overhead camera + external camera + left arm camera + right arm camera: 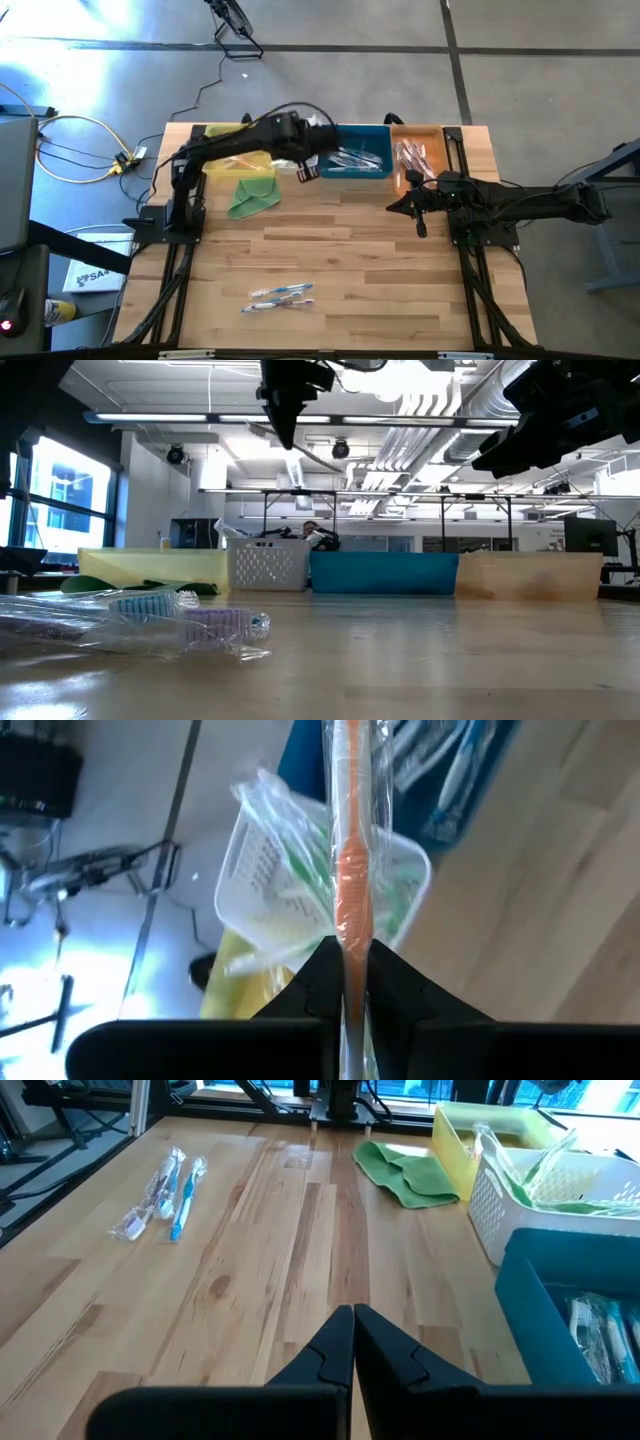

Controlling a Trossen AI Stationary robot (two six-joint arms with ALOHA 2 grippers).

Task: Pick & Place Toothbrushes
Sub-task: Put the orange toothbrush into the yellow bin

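Holding an orange toothbrush pinched in our left gripper, handle running straight out from the fingertips, we hang above the bins along the bench's far edge; our right gripper waits closed, empty.

light: bright, blue window glare | low view: near wrappers blurred | left wrist: overexposed

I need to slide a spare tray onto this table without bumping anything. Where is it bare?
Bare wood lies between the green cloth and the three loose toothbrushes near the front edge. The back edge is crowded: yellow bin, white basket, blue bin, tan bin.
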